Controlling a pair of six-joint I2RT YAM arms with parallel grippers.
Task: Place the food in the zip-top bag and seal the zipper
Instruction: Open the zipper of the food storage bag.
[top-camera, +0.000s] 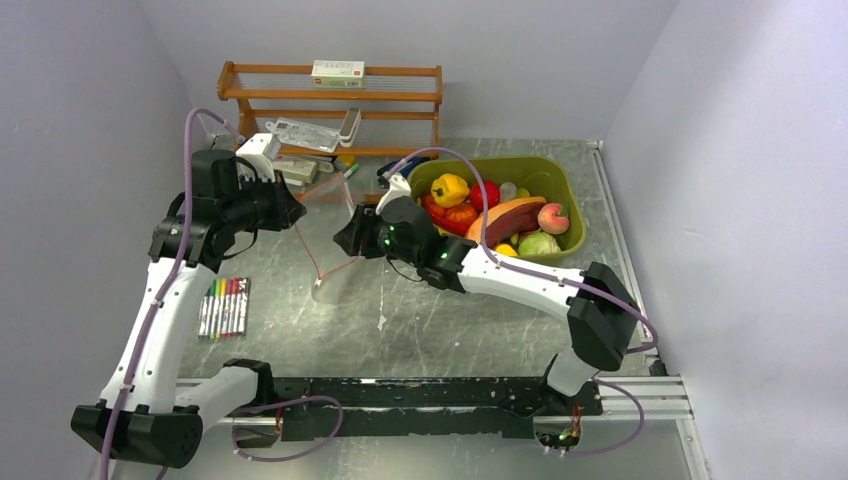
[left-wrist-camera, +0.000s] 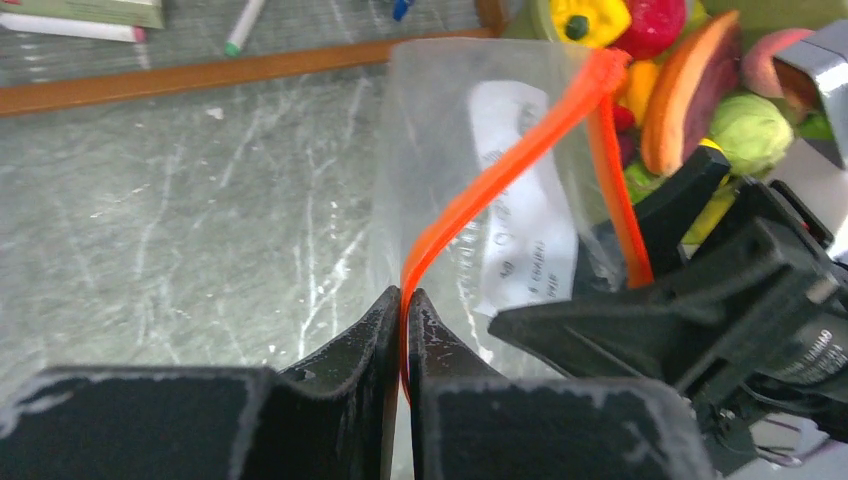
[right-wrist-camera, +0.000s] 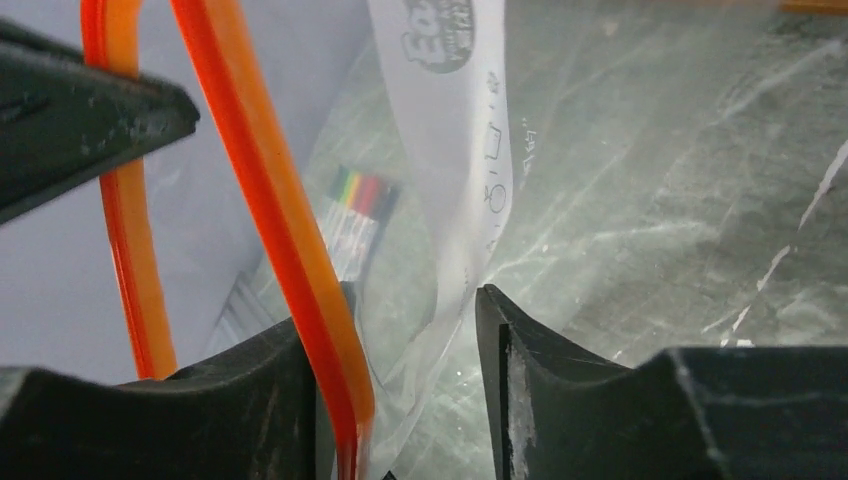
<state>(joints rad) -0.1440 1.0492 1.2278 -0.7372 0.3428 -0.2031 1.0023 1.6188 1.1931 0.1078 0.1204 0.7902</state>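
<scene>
The clear zip-top bag (top-camera: 332, 235) hangs above the table between my two grippers, mouth spread. My left gripper (left-wrist-camera: 404, 295) is shut on the middle of one strip of its red-orange zipper (left-wrist-camera: 500, 165). My right gripper (right-wrist-camera: 405, 305) stands open. The other zipper strip (right-wrist-camera: 270, 200) and a fold of bag film lie against its left finger, with a clear gap to the right finger. The food (top-camera: 495, 210), toy fruits and vegetables in yellow, red, orange and green, fills the olive-green tub (top-camera: 565, 185) right of the bag. No food shows inside the bag.
A pack of coloured markers (top-camera: 224, 307) lies on the table left of centre. A wooden rack (top-camera: 330, 95) with a white box (top-camera: 338, 72) stands at the back, with packets and pens below it. Grey walls close in on both sides.
</scene>
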